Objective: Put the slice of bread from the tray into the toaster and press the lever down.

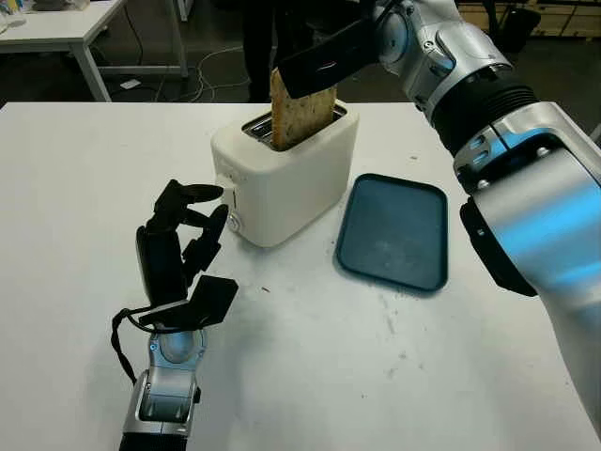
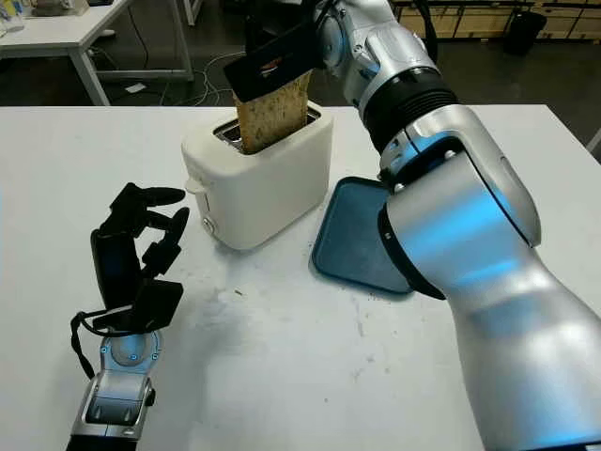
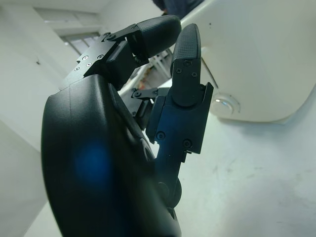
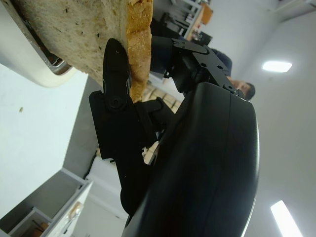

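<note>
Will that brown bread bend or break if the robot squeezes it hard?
Probably stiff enough: the brown seeded slice of bread stands straight in the white toaster, held only at its top by the right hand. Its speckled crumb looks soft, so hard squeezing would likely dent or tear it.

Coarse seeded bread (image 1: 302, 115), smooth glossy cream plastic toaster (image 1: 282, 174), matt teal plastic tray (image 1: 394, 230), scuffed white table (image 1: 376, 376)

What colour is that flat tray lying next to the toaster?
The tray is dark teal blue, lying beside the white toaster. The left eye view shows it best.
</note>
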`<state>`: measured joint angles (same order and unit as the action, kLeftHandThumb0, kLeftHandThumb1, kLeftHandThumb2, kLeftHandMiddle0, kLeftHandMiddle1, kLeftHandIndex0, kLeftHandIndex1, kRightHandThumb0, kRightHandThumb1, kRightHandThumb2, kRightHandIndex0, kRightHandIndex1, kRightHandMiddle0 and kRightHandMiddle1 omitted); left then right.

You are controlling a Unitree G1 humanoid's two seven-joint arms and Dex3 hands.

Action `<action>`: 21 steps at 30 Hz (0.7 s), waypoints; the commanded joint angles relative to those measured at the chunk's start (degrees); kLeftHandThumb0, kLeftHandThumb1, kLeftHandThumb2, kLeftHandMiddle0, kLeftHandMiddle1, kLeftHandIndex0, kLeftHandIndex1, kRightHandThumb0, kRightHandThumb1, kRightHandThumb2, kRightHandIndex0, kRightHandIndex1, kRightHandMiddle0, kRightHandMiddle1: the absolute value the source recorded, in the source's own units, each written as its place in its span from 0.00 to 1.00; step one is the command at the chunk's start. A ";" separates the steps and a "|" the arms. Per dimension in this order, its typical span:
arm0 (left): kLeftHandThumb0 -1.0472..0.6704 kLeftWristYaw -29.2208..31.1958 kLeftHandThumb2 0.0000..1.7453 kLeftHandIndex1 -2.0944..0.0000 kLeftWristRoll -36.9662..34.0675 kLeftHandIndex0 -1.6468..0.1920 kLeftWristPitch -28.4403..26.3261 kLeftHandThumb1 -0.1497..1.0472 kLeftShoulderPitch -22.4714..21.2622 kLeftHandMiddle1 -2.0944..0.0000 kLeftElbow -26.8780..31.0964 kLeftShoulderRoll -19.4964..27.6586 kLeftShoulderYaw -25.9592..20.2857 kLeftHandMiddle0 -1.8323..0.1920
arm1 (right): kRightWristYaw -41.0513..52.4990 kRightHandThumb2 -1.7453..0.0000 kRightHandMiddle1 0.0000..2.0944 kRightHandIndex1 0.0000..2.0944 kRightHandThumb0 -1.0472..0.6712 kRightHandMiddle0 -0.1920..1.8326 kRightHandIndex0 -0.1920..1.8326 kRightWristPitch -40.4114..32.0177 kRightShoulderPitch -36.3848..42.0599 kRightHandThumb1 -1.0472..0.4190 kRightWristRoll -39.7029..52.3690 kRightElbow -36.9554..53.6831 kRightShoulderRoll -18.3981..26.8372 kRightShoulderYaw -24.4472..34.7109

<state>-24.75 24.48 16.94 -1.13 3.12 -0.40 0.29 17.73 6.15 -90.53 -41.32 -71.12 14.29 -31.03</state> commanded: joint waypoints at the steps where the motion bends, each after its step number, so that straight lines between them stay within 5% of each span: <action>1: 0.36 -0.42 0.14 0.50 0.11 0.57 0.41 0.89 0.32 0.28 0.60 0.03 -0.01 0.60 | 0.79 0.79 0.83 0.83 0.38 0.45 0.56 0.89 0.69 0.09 0.52 0.25 0.02 -0.01; 5: 0.35 -0.66 0.14 0.50 0.33 0.57 0.33 0.89 0.23 0.28 0.72 0.05 -0.07 0.60 | 1.93 0.80 0.82 0.83 0.34 0.41 0.52 2.51 0.76 0.09 -1.36 -0.35 0.97 -2.34; 7: 0.35 -0.54 0.14 0.50 0.03 0.57 0.34 0.89 0.23 0.28 0.77 -0.01 -0.08 0.60 | 5.02 0.82 0.61 0.72 0.28 0.40 0.43 3.37 0.29 0.09 -1.92 -0.86 1.38 -3.48; 9: 0.35 -0.36 0.14 0.50 -0.14 0.57 0.21 0.89 0.28 0.28 0.89 -0.06 -0.05 0.60 | 8.52 0.87 0.28 0.43 0.21 0.41 0.34 4.97 -0.21 0.09 -1.96 -1.27 1.94 -4.03; 11: 0.35 -0.37 0.14 0.50 -0.02 0.57 0.21 0.89 0.26 0.28 0.90 -0.03 0.01 0.60 | 11.15 0.93 0.12 0.34 0.18 0.38 0.18 6.29 -0.74 0.09 -1.98 -1.34 2.47 -4.30; 15: 0.36 -0.50 0.13 0.50 -0.11 0.57 0.40 0.89 0.16 0.28 0.73 -0.13 0.03 0.59 | 12.67 0.99 0.03 0.34 0.15 0.29 0.10 6.14 -1.74 0.12 -2.30 -1.01 2.91 -4.76; 21: 0.36 -0.50 0.14 0.50 0.15 0.57 -0.16 0.89 0.41 0.27 1.10 -0.28 0.05 0.60 | 12.67 1.00 0.00 0.07 0.12 0.19 0.09 6.91 -3.17 0.21 -1.72 -0.41 3.75 -4.12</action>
<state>-24.95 24.49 16.93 -1.11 3.14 -0.49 0.28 29.99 12.17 -91.74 -43.28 -72.15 17.27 -35.58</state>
